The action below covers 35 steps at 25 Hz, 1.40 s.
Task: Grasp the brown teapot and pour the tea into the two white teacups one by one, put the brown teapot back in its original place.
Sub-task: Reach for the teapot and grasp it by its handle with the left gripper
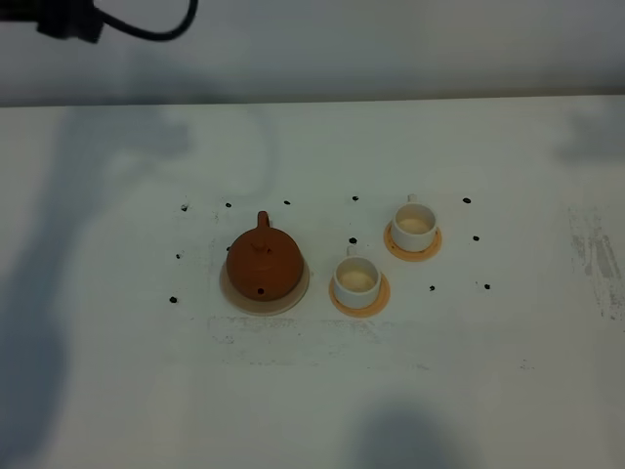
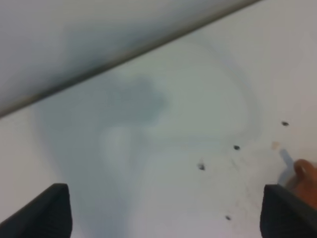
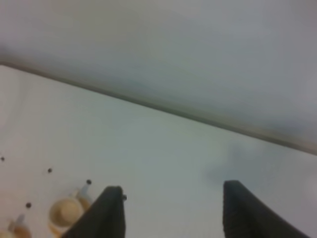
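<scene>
The brown teapot (image 1: 264, 262) stands upright on the pale beige disc (image 1: 294, 297) left of the table's middle, handle pointing away. A sliver of it shows in the left wrist view (image 2: 307, 174). The two white teacups stand on orange-tan coasters to its right: the nearer cup (image 1: 356, 279) and the farther cup (image 1: 414, 225); both look pale tan inside. The right wrist view shows one cup (image 3: 64, 212) and the edge of the other (image 3: 7, 233). My left gripper (image 2: 166, 210) is open above bare table. My right gripper (image 3: 171, 208) is open and empty. Only the left gripper's end shows in the high view.
Several small black dots (image 1: 354, 240) mark the white table (image 1: 469, 371) around the tea set. My left gripper's end with a cable (image 1: 73, 21) hangs at the top left. The table's back edge (image 1: 391, 98) meets a grey wall. Scuff marks (image 1: 596, 259) lie at the right.
</scene>
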Motion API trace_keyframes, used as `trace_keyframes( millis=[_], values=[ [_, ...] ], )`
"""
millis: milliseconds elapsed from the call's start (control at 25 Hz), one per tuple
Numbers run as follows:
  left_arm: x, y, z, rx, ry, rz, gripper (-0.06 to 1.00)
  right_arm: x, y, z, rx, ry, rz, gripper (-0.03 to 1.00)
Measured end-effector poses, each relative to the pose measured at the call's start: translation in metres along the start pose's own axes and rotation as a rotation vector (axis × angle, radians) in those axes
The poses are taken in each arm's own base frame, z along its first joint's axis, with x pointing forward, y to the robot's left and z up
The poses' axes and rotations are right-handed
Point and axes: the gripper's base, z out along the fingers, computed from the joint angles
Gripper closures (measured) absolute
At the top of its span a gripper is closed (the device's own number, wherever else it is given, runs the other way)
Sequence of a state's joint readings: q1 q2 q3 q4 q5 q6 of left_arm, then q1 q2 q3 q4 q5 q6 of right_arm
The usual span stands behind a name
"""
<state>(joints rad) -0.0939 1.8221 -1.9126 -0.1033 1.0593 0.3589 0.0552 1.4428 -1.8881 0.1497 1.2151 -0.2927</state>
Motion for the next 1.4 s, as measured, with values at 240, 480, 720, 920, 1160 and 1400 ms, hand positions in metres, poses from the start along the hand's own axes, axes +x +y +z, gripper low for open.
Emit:
trace_keyframes(
  millis=[240, 480, 720, 920, 1160, 1400],
  values=[
    [0.020, 0.000, 0.031, -0.022, 0.058, -0.011, 0.20, 0.027, 0.010, -0.026, 0.007, -0.015, 0.002, 0.52],
    [0.030, -0.001, 0.044, -0.026, 0.072, -0.037, 0.20, 0.051, 0.021, -0.059, 0.024, -0.077, 0.001, 0.52],
    [0.029, -0.001, 0.044, -0.031, 0.064, -0.046, 0.20, 0.087, 0.034, -0.091, 0.030, -0.108, 0.014, 0.52],
    [0.031, 0.000, 0.052, -0.028, 0.074, -0.054, 0.20, 0.129, 0.047, -0.109, 0.028, -0.104, 0.019, 0.52],
    [0.035, -0.002, 0.076, -0.018, 0.105, -0.079, 0.20, 0.182, 0.063, -0.127, 0.022, -0.091, 0.026, 0.58],
    [0.027, -0.024, 0.083, 0.008, 0.078, -0.038, 0.20, 0.235, 0.075, -0.120, 0.015, -0.055, 0.043, 0.63]
  ],
)
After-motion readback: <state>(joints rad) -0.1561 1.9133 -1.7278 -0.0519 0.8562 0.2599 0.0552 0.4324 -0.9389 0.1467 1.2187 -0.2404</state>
